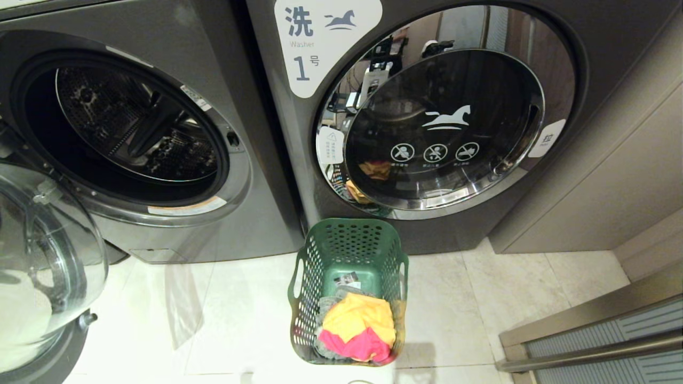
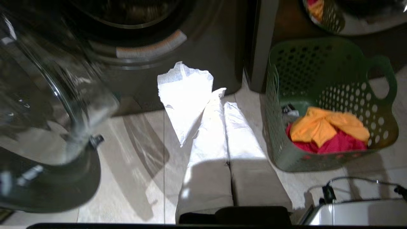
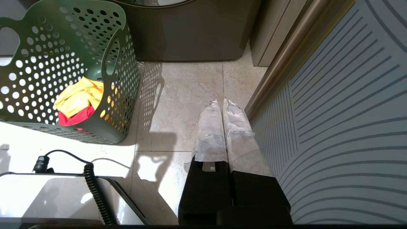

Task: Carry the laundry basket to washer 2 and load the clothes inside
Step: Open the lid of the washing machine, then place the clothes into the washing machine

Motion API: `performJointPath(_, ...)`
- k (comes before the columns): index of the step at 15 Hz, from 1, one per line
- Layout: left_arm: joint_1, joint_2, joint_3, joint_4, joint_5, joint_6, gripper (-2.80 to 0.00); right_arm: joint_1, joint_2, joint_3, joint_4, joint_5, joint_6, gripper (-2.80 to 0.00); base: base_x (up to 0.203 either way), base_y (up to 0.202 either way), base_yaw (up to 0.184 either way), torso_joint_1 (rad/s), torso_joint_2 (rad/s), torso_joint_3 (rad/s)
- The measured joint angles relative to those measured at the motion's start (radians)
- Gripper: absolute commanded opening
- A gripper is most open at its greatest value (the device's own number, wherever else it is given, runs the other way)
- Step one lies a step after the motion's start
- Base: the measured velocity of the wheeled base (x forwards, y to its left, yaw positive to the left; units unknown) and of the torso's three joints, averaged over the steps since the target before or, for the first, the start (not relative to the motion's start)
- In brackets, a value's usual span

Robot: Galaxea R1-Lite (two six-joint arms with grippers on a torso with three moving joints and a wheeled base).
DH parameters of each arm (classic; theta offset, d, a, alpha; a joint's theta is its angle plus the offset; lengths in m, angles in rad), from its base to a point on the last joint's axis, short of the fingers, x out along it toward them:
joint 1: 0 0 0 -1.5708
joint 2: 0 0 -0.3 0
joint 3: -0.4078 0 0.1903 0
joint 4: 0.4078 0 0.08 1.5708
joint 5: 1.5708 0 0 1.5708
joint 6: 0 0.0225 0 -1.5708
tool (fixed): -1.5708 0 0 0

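Note:
The dark green laundry basket [image 1: 307, 298] stands on the floor before the two washers, with yellow and pink clothes [image 1: 357, 325] inside. The grey washer on the left [image 1: 256, 202] is washer 2; its label is out of view, its glass door [image 1: 42, 256] hangs open and its drum [image 1: 133, 122] looks empty. My left gripper [image 2: 224, 100] is shut, well above the floor between the open door [image 2: 47, 95] and the basket [image 2: 318, 159]; a loose white flap [image 2: 184, 98] sticks out beside its tip. My right gripper [image 3: 222, 101] is shut on nothing, right of the basket [image 3: 47, 63]. Neither shows in the head view.
The washer labelled 1 [image 1: 443, 128] stands shut behind the basket. A beige cabinet [image 1: 613, 160] and a grey ribbed panel with a metal rail [image 3: 334, 127] close off the right side. My white base with a coiled cable [image 3: 92, 187] lies on the near side of the basket.

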Motion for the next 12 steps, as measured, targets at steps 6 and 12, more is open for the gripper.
performJointPath(6,-0.015,0.351,-0.474,0.076,0.136,-0.007,-2.8,0.0,0.0,0.0,0.0,0.0,0.0,-2.8,0.0,0.0,0.0,0.0,0.0,0.0)
performJointPath(12,0.01,1.124,-0.994,0.121,0.267,0.139,-2.8,0.0,0.0,0.0,0.0,0.0,0.0,-2.8,0.0,0.0,0.0,0.0,0.0,0.0)
